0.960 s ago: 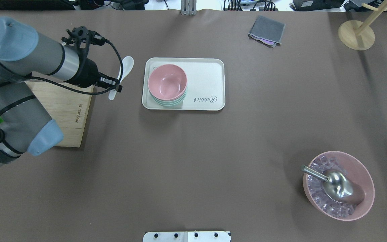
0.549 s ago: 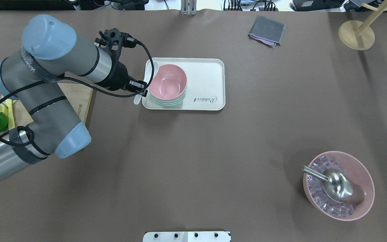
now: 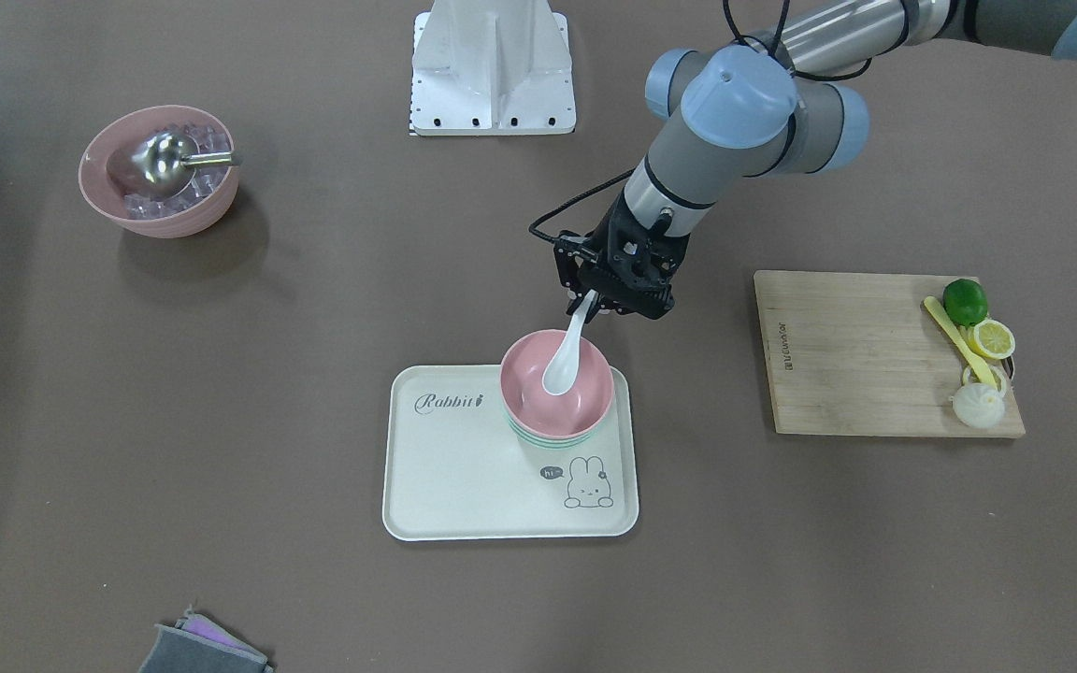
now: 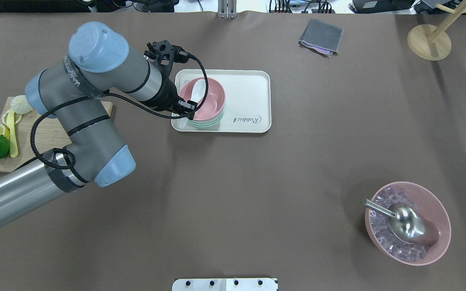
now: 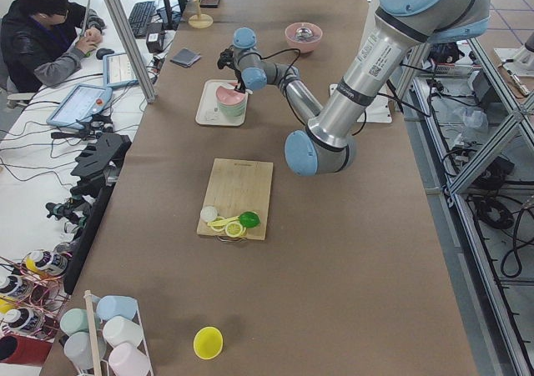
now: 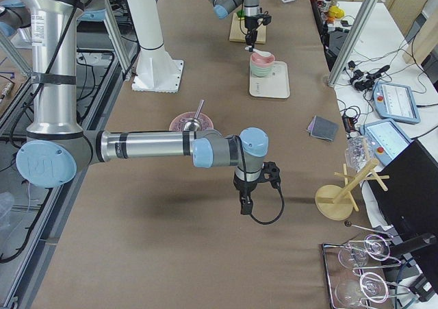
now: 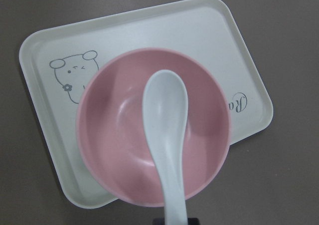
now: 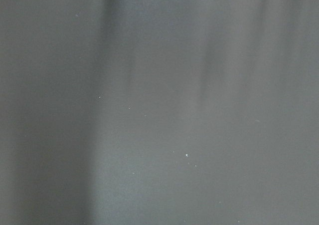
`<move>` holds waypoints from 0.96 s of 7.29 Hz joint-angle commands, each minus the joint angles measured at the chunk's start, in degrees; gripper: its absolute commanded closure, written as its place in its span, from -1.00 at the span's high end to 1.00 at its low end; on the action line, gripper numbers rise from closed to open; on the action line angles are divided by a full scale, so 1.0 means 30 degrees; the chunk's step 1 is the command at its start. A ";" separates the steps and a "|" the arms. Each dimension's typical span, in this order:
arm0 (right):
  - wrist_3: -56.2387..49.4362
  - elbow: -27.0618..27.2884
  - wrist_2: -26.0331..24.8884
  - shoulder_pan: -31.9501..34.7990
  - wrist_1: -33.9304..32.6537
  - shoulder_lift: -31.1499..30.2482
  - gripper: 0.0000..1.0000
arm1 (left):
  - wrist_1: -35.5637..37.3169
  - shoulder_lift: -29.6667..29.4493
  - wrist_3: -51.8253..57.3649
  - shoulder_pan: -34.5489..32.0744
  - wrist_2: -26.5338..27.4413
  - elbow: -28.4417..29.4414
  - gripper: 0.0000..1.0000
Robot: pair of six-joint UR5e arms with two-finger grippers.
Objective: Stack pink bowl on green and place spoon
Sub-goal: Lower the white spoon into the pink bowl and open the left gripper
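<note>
A pink bowl (image 4: 210, 101) sits stacked on a green bowl (image 4: 208, 123) at the left end of a white tray (image 4: 249, 101). My left gripper (image 4: 184, 111) is shut on the handle of a white spoon (image 4: 195, 95) at the bowl's near-left rim. The spoon's head hangs over the inside of the pink bowl (image 7: 114, 145), as the left wrist view shows (image 7: 167, 130). In the front view the spoon (image 3: 565, 360) slopes down from the gripper (image 3: 595, 304) into the bowl (image 3: 557, 402). My right gripper (image 6: 244, 206) shows only in the right side view; I cannot tell whether it is open or shut.
A wooden cutting board (image 4: 47, 129) with a lime and lemon pieces lies left of the tray. A large pink bowl of ice with a metal scoop (image 4: 407, 222) stands near right. A grey cloth (image 4: 321, 37) and a wooden stand (image 4: 429, 40) are at the far edge.
My left arm has moved right with the spoon, from the board's edge, past the tray's left edge, to over the pink bowl. The bowls have not moved.
</note>
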 commanded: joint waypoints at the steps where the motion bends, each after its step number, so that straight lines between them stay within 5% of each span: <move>1: -0.0007 -0.0071 0.0013 0.0002 0.0024 -0.0012 1.00 | -0.0140 -0.0720 0.0110 0.0015 0.0512 0.1223 -1.00; 3: -0.0007 -0.0072 0.0013 0.0002 0.0082 -0.0041 1.00 | -0.0169 -0.0663 0.0198 0.0015 0.0544 0.1342 -1.00; 4: -0.0007 -0.0072 0.0013 0.0002 0.0112 -0.0041 1.00 | -0.0169 -0.0633 0.0228 0.0015 0.0544 0.1313 -0.80; 6: -0.0007 -0.0072 0.0013 0.0002 0.0112 -0.0071 1.00 | -0.0459 -0.0546 0.0228 0.0044 0.0544 0.1313 0.18; 7: -0.0007 -0.0101 0.0013 0.0002 0.0112 -0.0071 1.00 | -0.0810 -0.0487 0.0228 0.0073 0.0544 0.1371 0.43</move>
